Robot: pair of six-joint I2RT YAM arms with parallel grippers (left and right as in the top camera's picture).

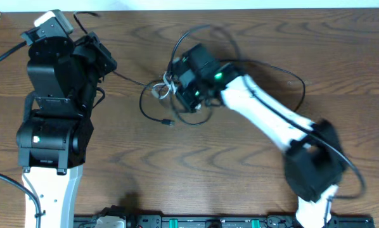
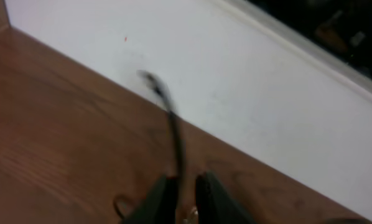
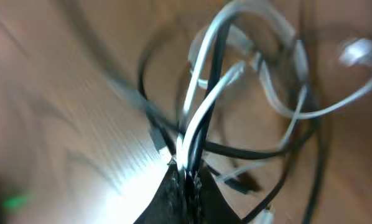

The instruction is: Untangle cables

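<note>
1. Right hand (image 3: 187, 177): clenched on white and black cables (image 3: 201, 118); the other loops lie tangled just ahead of it on the desk (image 1: 272, 38).
2. Left hand (image 2: 185, 193): a black cord (image 2: 175, 134) runs forward out of it; you cannot tell whether it grips.
3. Step in hand, as judged: parting the knot. Next, draw the right hand back slowly and watch for snags.

Two robot arms, a left arm (image 1: 50, 107) and a right arm (image 1: 265, 117); two grippers, a left gripper (image 2: 185, 196) and a right gripper (image 3: 187, 177); one wooden table (image 1: 196, 164); one tangle of cables (image 1: 159, 90), black and white, strand count unclear.
</note>
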